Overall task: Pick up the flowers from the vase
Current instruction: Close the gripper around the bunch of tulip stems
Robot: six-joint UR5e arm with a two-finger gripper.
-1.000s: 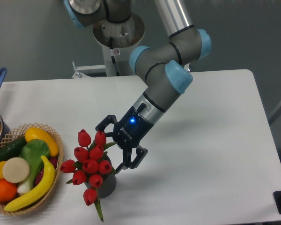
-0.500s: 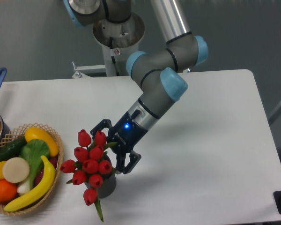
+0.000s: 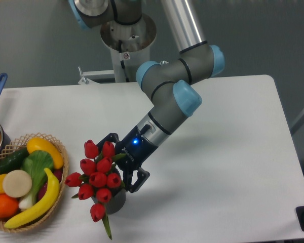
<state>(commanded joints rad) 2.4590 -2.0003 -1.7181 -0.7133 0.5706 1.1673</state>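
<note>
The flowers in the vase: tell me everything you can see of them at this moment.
The flowers are a tight bunch of about ten red tulip buds with green leaves, looking artificial. They stand in the small dark grey vase, which they mostly hide, near the table's front edge, right of the wicker basket. One bud and a leaf droop over the vase's front. The tool, open, sits against the bunch's right side; whether it touches a bud cannot be told.

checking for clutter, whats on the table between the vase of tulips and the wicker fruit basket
Nothing: in the camera view only bare white table lies between the vase of tulips and the wicker basket.
</note>
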